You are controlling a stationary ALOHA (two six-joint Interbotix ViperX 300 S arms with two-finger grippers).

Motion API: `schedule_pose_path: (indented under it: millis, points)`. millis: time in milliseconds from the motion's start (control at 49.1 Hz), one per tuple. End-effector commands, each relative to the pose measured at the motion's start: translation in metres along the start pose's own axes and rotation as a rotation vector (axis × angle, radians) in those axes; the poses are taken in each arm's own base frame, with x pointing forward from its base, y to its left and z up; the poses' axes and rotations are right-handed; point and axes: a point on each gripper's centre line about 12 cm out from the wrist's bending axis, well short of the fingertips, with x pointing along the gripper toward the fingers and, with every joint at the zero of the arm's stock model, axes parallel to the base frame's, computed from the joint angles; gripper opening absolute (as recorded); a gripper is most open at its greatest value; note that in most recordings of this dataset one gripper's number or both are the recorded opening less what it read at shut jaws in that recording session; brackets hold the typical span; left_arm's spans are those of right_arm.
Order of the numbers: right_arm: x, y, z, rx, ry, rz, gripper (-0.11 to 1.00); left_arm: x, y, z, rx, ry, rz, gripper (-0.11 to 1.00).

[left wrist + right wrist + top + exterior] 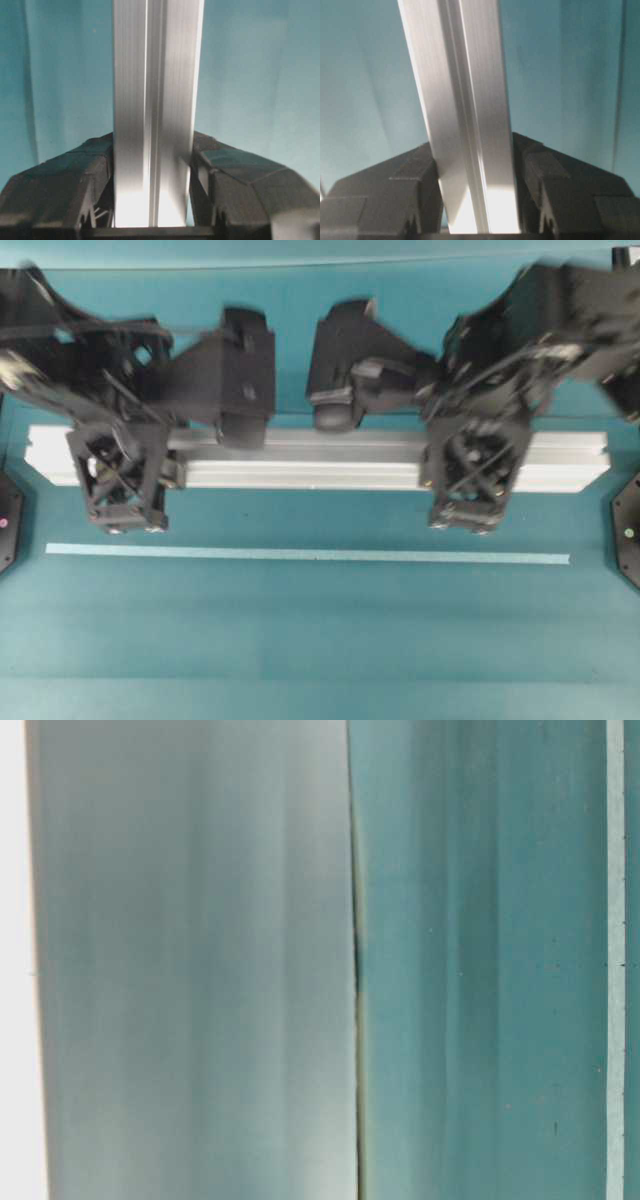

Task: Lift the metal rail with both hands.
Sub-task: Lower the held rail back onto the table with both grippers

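Metal rail (330, 460): silver aluminium with lengthwise grooves, bright glare between the fingers of each end effector. Left end effector (128, 525) and right end effector (462, 523): black, lattice-patterned fingers. Surface (320, 640): teal; tape strip (300, 554) just beyond the fingertips: pale teal.

Both arms reach in from the top, wrists bent down — left gripper (128, 475) and right gripper (470, 475) clamped on the metal rail (330, 460), black fingers (85, 175) pressed against either side.
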Motion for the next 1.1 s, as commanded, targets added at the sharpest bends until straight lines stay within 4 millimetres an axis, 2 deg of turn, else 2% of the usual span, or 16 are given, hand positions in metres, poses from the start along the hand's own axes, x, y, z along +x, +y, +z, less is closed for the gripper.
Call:
schedule_pose_path:
  millis: [0,346,509,733,1079]
  points:
    - [0.013,-0.002,0.002,0.013,-0.045,0.003,0.39,0.006,0.000,0.000,-0.006,-0.051,0.002,0.36]
    - [0.091,-0.010,-0.016,-0.002,-0.036,0.000,0.39,0.073,0.004,-0.015,-0.013,-0.064,0.004,0.36]
    - [0.120,-0.013,-0.019,0.002,-0.069,-0.002,0.39,0.105,0.009,-0.024,-0.030,-0.063,0.008,0.36]
    - [0.148,-0.015,-0.020,-0.008,-0.080,-0.003,0.39,0.143,0.009,-0.031,-0.030,-0.069,0.006,0.36]
    - [0.183,-0.014,-0.017,-0.026,-0.077,-0.008,0.39,0.185,0.008,-0.040,-0.027,-0.026,0.005,0.36]
